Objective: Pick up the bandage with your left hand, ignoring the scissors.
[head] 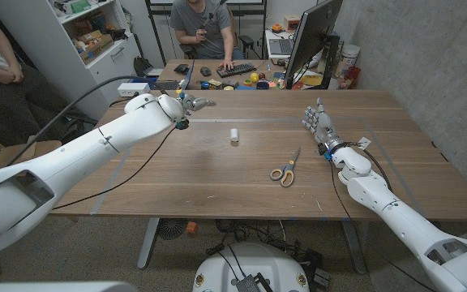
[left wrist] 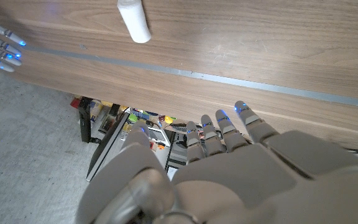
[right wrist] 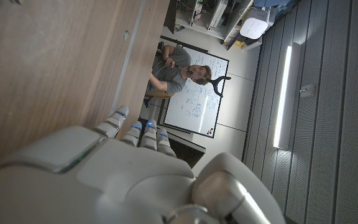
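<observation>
One pair of scissors [head: 284, 170] with yellow handles lies nearest, on the table [head: 217, 182] just inward of the right hand [head: 318, 122], which stands beside it with fingers straight and close together, holding nothing. One bandage [head: 234, 135], a small white roll, stands farther in, between the two hands and apart from both, nothing blocking the way to it. The left hand [head: 189, 104] hovers beyond it near the far edge, fingers loosely spread and empty. Behind the table sit one person [head: 205, 28], a keyboard [head: 236, 70] and a monitor [head: 310, 36]; another person sits off to the left.
</observation>
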